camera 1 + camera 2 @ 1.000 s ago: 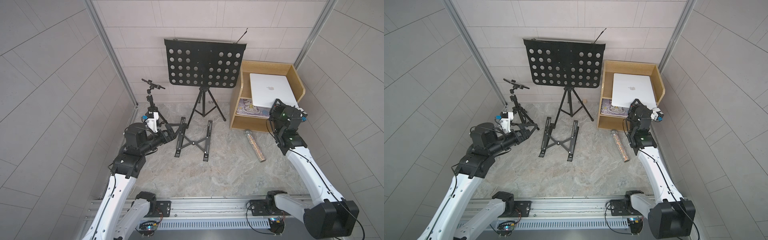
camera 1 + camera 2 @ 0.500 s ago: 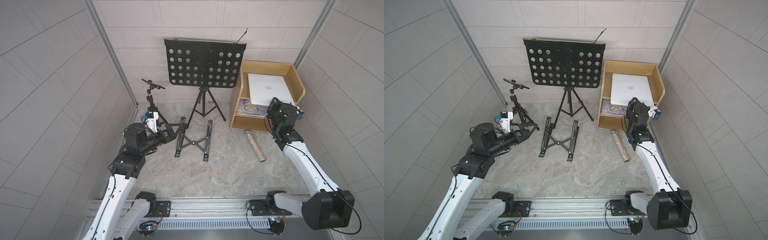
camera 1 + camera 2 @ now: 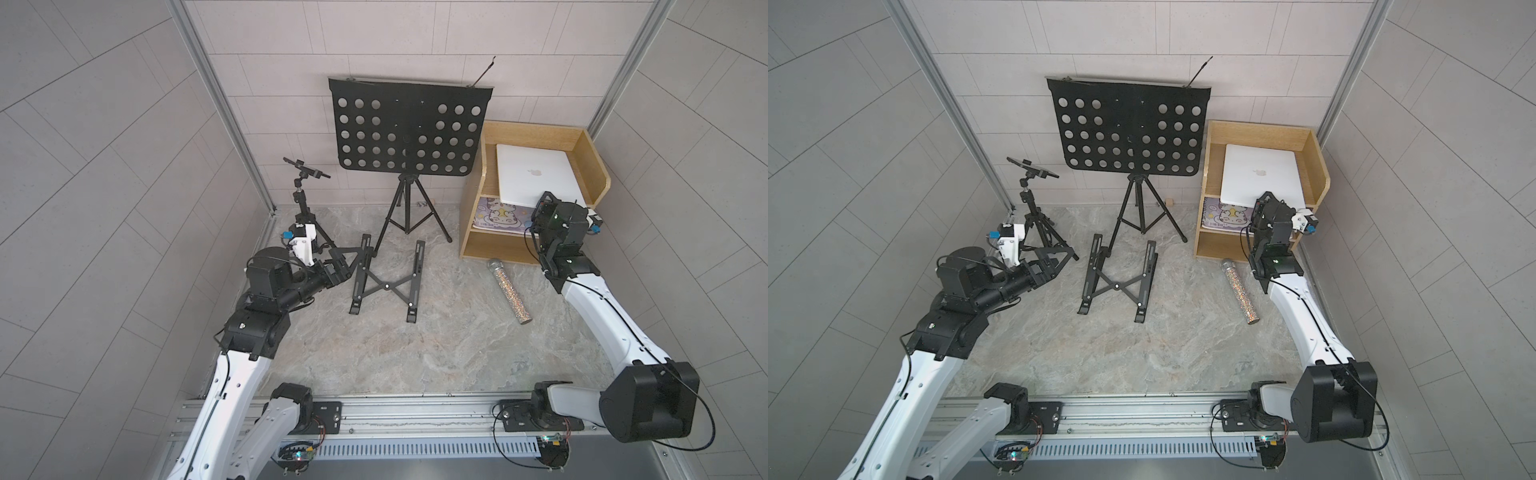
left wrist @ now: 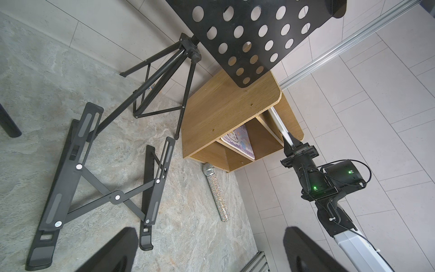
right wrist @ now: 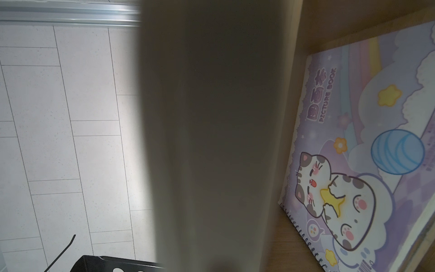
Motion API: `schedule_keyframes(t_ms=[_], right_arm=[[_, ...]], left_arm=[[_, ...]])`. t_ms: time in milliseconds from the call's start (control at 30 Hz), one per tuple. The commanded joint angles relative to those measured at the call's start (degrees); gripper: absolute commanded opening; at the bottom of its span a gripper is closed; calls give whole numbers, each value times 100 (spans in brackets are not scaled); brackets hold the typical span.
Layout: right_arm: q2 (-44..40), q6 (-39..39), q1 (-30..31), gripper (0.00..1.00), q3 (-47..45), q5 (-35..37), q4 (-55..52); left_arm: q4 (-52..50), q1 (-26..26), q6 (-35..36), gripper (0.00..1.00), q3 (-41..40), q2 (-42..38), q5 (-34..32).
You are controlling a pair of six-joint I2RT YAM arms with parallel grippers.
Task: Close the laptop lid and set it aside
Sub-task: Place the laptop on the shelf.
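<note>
Wooden shelf carries the closed laptop — set aside. Right end effector pinches its near edge, likely seating it; left end effector gapes wide.

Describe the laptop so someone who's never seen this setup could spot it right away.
Find the wooden shelf unit in the far right corner, beside the black music stand. The laptop sits closed on its top tier, silver-white with an apple logo, unlike the pastel cat picture book one shelf below.
</note>
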Motion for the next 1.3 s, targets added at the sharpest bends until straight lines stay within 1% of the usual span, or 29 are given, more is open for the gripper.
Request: schedule_keyframes(t_ms=[0,200,433,467,600,700,767,900,1133,1267], right_arm=[[-71,140,-81,1,512,-13,1140],[27,256,-159,1,618,-61,970],[125,413,-408,1,832,-499,593],[126,444,-449,0,842,-568,549],[152,457,-550,0,913,-782,334],[175,444,-576,3,955,-870,254],[181,402,-586,10,991,-915,175],[162,316,-583,30,1005,-1010,89],[75,311,-587,51,913,-1106,24],[-61,259,-587,67,900,-1149,-219]], left_arm=[[22,-22,140,100,-68,-58,-22],[9,-22,121,100,-94,-58,-7],[-42,-21,142,100,-78,-58,-11],[-48,-23,145,100,-88,-204,-22],[-53,-22,134,100,-83,-234,-18],[-53,-22,119,100,-87,-234,-11],[-45,-22,115,100,-78,-234,-1],[-60,-23,115,100,-73,-264,-22],[-62,-16,110,100,-75,-278,-24],[-61,-13,103,100,-65,-278,-24]])
